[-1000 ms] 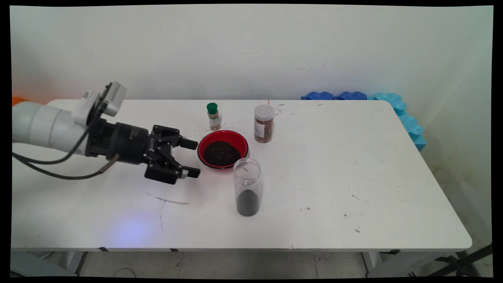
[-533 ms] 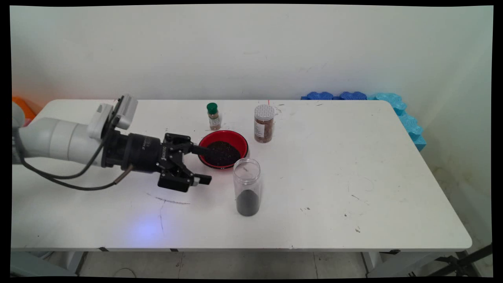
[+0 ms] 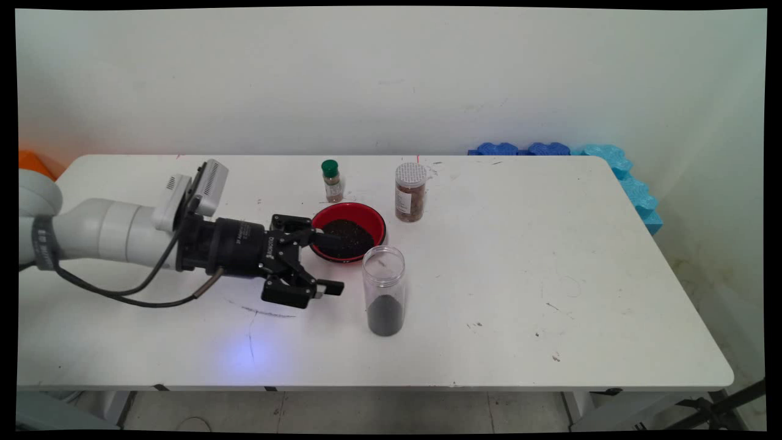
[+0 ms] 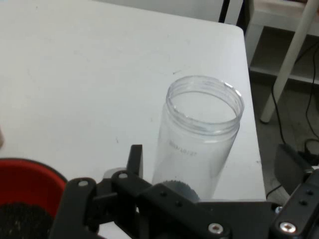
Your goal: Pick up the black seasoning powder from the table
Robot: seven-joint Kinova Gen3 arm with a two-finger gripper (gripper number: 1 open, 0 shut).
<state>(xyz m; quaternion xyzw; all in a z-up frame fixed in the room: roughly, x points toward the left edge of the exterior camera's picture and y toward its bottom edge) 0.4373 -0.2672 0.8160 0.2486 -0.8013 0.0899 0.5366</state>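
Note:
My gripper (image 3: pixel 335 264) is well above the table, pointing right and angled downward, and is open. Its far finger reaches over the near left rim of a red bowl (image 3: pixel 351 206) of dark grains. Its near finger ends just left of a tall clear lidless jar (image 3: pixel 383 290) with a dark layer at its bottom. In the hand view the clear jar (image 4: pixel 199 129) stands upright ahead, in line with the gap of the gripper (image 4: pixel 212 164). The red bowl (image 4: pixel 25 172) shows at the lower left there. Nothing is held.
A small green-capped bottle (image 3: pixel 332 181) and a white-lidded jar of brown contents (image 3: pixel 410 192) stand behind the bowl. Blue foam pieces (image 3: pixel 617 168) line the far right corner of the white table (image 3: pixel 519 275). The table's edge lies beyond the jar in the hand view.
The arm has moved right and down towards the clear jar. Its far finger now overlaps the bowl's rim. The fingers have stayed open.

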